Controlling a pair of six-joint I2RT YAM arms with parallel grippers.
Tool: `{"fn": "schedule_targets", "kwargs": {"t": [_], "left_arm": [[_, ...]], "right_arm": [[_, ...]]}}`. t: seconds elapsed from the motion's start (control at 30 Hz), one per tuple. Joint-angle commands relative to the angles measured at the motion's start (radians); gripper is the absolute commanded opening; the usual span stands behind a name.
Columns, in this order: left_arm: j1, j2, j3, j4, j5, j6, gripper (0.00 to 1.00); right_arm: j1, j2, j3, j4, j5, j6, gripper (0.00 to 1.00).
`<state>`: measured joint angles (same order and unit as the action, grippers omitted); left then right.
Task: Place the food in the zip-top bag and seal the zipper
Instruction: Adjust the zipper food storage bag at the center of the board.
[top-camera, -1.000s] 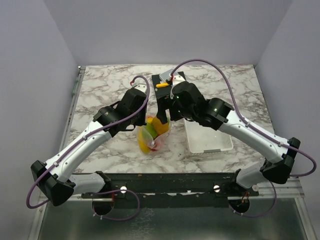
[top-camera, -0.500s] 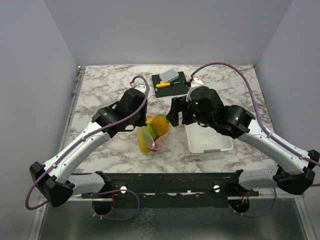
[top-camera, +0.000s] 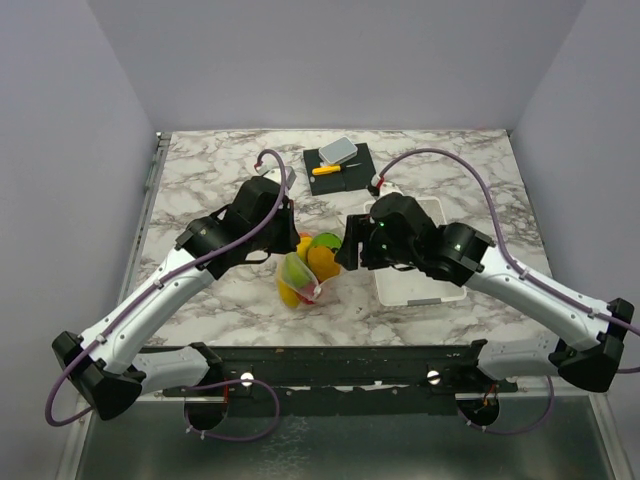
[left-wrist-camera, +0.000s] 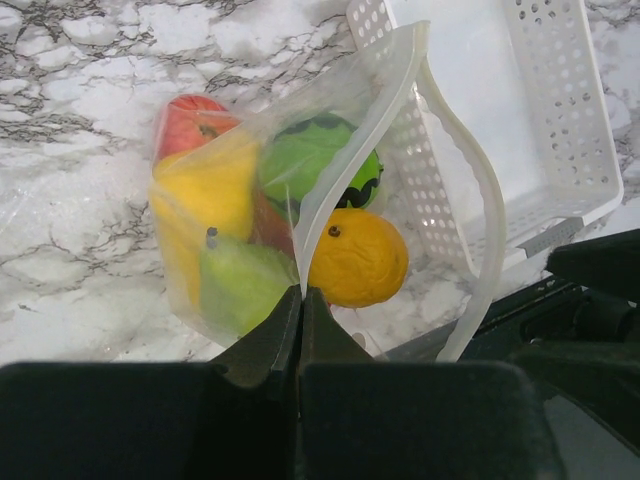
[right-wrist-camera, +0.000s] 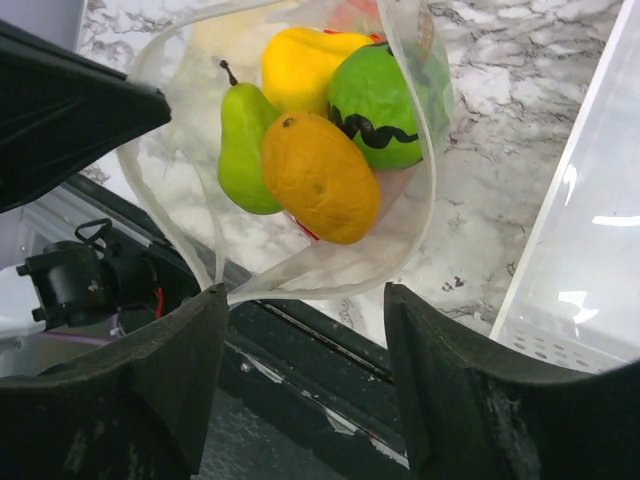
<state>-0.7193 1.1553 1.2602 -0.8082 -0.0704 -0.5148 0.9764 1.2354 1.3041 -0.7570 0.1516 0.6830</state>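
The zip-top bag (left-wrist-camera: 250, 200) hangs open, clear and soft, with the food inside: a red apple (left-wrist-camera: 190, 120), a yellow fruit (left-wrist-camera: 205, 195), a green pear (left-wrist-camera: 240, 285), a green ball (left-wrist-camera: 320, 165) and an orange (left-wrist-camera: 355, 255). My left gripper (left-wrist-camera: 300, 296) is shut on the bag's rim at the zipper (left-wrist-camera: 350, 130). The right gripper (right-wrist-camera: 305, 300) is open at the bag's other rim (right-wrist-camera: 330, 285), with one fingertip (right-wrist-camera: 210, 300) touching it. From above, the bag (top-camera: 300, 275) sits between the left gripper (top-camera: 290, 243) and the right gripper (top-camera: 345, 255).
A white slatted basket (top-camera: 440, 290) lies just right of the bag, partly under the right arm. A black board (top-camera: 360, 155) holding a yellow-handled knife (top-camera: 326, 169) and a grey block (top-camera: 338, 150) sits at the back of the marble table.
The right gripper has drawn back from over the bag, come down beside its right rim, and narrowed its jaws. The left gripper still grips the bag.
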Motion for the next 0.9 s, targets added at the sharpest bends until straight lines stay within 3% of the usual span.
{"fn": "schedule_targets", "kwargs": {"t": [0.0, 0.27, 0.57, 0.7, 0.87], "left_arm": [[0.0, -0.03, -0.007, 0.029, 0.028, -0.025, 0.0], [0.0, -0.046, -0.025, 0.026, 0.027, -0.021, 0.0], [0.0, -0.046, -0.024, 0.023, 0.032, -0.013, 0.0], [0.001, -0.048, -0.024, 0.021, 0.027, -0.012, 0.0], [0.0, -0.045, -0.018, 0.017, 0.026, -0.004, 0.0]], "right_arm": [[0.008, 0.063, 0.034, -0.066, 0.111, 0.109, 0.66], [0.008, 0.113, 0.002, -0.095, 0.217, 0.181, 0.6], [0.008, 0.128, -0.054, -0.053, 0.209, 0.233, 0.55], [0.008, 0.136, -0.072, -0.03, 0.195, 0.262, 0.46], [0.008, 0.126, -0.066, -0.016, 0.203, 0.255, 0.21]]}}
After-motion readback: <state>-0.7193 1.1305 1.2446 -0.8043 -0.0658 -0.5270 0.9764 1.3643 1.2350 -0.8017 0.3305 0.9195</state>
